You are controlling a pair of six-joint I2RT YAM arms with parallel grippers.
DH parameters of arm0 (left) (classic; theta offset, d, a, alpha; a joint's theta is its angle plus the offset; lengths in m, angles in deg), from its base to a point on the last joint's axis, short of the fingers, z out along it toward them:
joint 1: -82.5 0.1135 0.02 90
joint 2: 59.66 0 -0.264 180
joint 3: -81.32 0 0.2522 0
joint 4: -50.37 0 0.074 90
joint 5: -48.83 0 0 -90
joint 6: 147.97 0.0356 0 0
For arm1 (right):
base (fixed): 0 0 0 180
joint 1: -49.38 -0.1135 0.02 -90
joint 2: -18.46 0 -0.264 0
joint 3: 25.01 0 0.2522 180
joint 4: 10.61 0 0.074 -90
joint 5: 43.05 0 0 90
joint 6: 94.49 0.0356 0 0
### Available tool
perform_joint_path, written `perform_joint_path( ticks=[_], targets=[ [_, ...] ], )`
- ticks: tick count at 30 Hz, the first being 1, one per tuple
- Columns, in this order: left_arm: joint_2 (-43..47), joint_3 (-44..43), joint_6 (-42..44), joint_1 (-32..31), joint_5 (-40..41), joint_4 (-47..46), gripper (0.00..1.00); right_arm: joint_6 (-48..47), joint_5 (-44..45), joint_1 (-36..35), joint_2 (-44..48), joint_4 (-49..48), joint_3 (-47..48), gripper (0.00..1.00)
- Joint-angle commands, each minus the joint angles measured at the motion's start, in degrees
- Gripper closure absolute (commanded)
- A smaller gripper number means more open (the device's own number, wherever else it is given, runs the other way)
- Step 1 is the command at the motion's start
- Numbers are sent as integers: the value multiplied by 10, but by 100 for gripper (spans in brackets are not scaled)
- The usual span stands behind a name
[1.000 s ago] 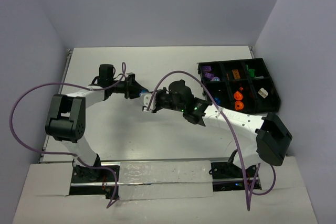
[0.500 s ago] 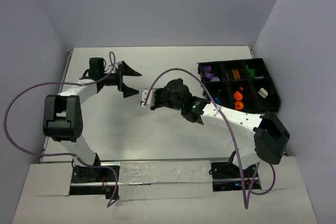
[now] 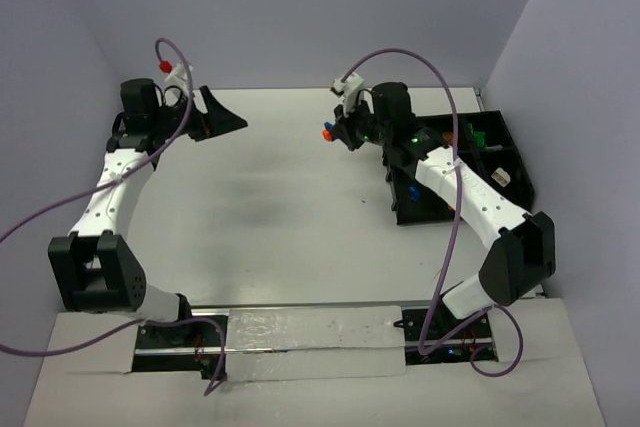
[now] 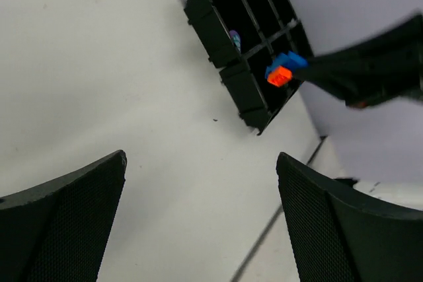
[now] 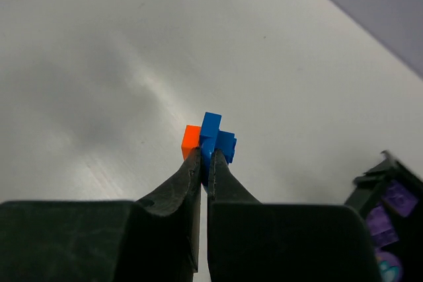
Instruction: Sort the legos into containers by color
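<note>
Top external view has the left gripper (image 3: 222, 119) near the white table's (image 3: 260, 207) far left corner, its fingers spread wide with nothing between them. Right of centre, the right gripper (image 3: 332, 133) pinches a blue brick joined to an orange piece (image 5: 210, 138) above the table, just left of the black compartment tray (image 4: 211, 31), where purple bricks (image 5: 390, 203) lie.

We find wide bare tabletop (image 3: 260, 197) between arms, open for passing. Tray (image 3: 405, 212) blocks far right corner; right arm (image 3: 480, 197) stretches over it from far left to near right, barring reach there.
</note>
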Motion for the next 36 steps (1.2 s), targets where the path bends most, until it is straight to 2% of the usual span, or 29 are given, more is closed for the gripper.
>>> perform_joint_path(
  ticks=[1, 5, 9, 16, 24, 36],
  targets=[
    [44, 14, 162, -90, 53, 33, 7, 124, -90, 10, 23, 54, 6, 100],
    [29, 11, 122, -143, 26, 14, 18, 187, -116, 10, 38, 32, -14, 100],
    [10, 4, 63, -185, 46, -32, 26, 226, -125, 10, 35, 13, -20, 100],
    [-16, -25, 69, -251, 102, -11, 38, 259, -123, 10, 39, 6, -23, 100],
    [-35, -37, 78, -276, 146, 3, 44, 282, -104, 7, 44, 7, -28, 100],
    [-70, -73, 86, -302, 168, 23, 44, 281, -104, 1, 40, 8, -23, 100]
  ],
)
